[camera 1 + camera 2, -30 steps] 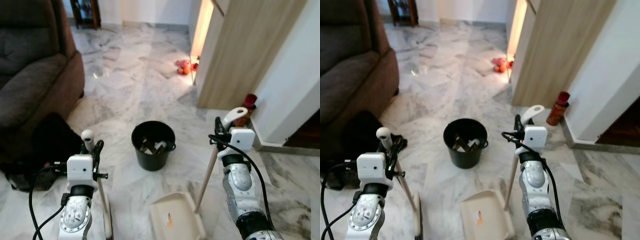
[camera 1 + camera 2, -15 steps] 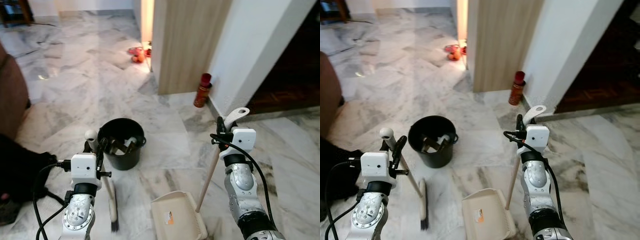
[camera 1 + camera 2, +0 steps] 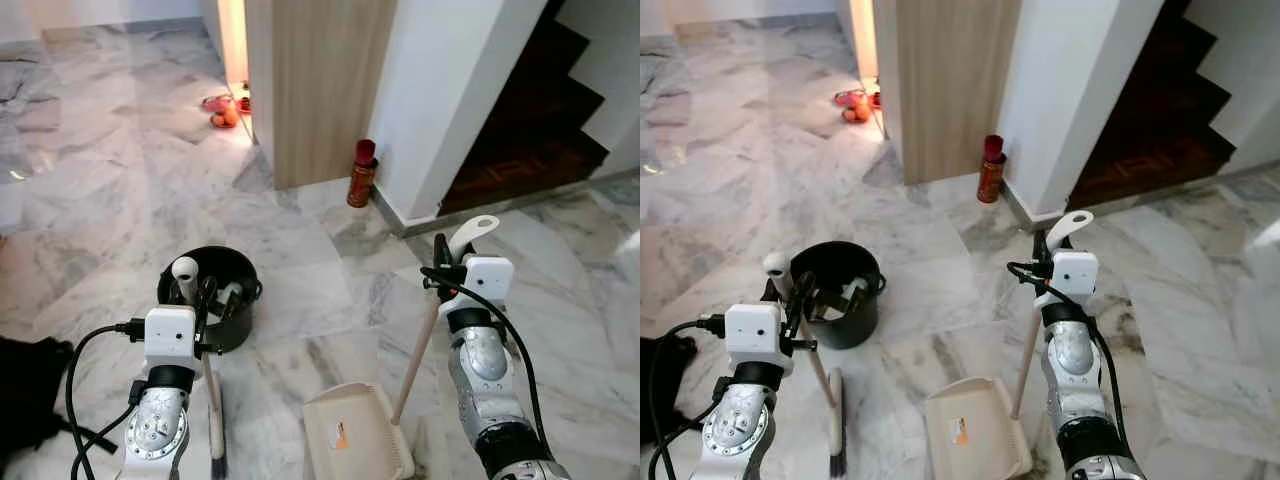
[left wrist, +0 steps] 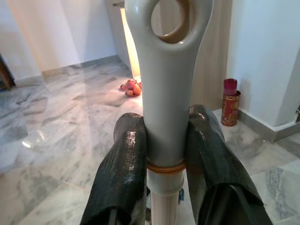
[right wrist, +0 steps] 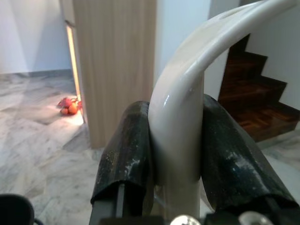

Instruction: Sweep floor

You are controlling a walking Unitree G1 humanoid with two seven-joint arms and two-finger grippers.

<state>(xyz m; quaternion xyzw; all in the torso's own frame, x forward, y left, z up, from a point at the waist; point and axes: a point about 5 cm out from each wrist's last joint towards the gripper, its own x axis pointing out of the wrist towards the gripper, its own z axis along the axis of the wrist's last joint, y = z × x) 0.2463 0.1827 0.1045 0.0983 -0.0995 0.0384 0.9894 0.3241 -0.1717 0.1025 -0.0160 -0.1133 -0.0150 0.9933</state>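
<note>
Your left gripper (image 4: 164,159) is clamped on the broom (image 3: 213,400) beside the bucket (image 3: 232,312); your right gripper (image 5: 176,150) clamps the dustpan (image 3: 355,440) handle.

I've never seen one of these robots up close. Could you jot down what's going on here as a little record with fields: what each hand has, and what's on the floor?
Left gripper: shut on the broom handle
Right gripper: shut on the dustpan handle
Broom head: down on the marble floor, by the robot's left side
Dustpan: tray resting on the floor between the arms
Black bucket: ahead of the left arm, with some items inside
Red can: standing at the foot of the white wall
Stairs: dark wooden, ahead on the right
</note>
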